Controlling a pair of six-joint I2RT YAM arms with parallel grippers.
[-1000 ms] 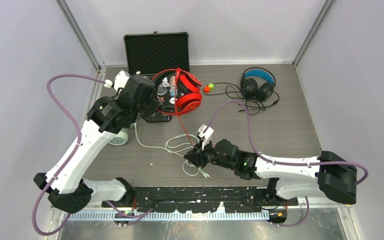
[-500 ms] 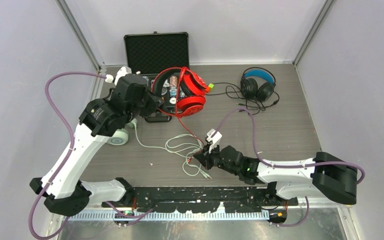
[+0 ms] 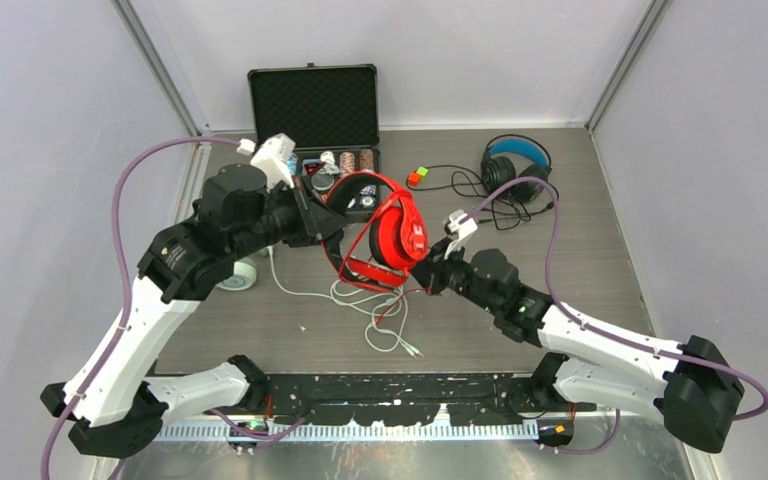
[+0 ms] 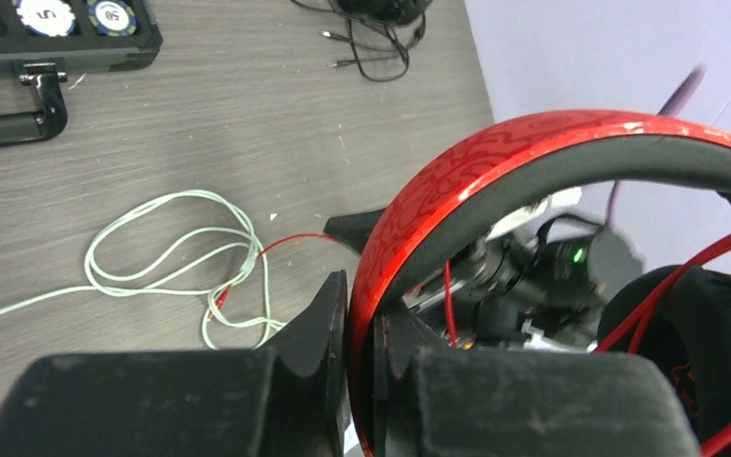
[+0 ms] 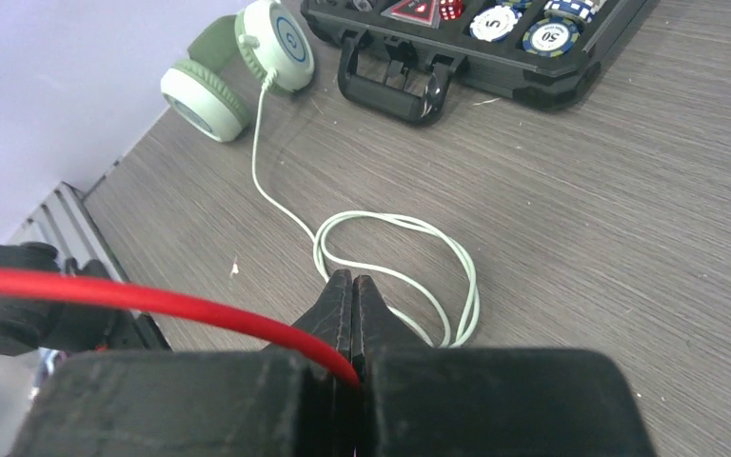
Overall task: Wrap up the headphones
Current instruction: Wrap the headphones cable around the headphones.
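While the left tool [image 4: 362, 322] clamps the band of the glossy red over-ear headphones [image 3: 397, 235] above the grey wood-grain desk [image 3: 600, 260], the right tool [image 5: 354, 286], pinching their thin red cable [image 5: 152, 297], sits just right (and nearer), so winding likely runs leftward around the cups.

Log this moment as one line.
left gripper: shut on red headphones headband | right gripper: shut on red cable | mint headphones, black headphones: on table

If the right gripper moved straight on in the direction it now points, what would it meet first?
Probably the pale green cable loop on the table just beyond the right gripper. Depth is unclear, so bare table could come first.
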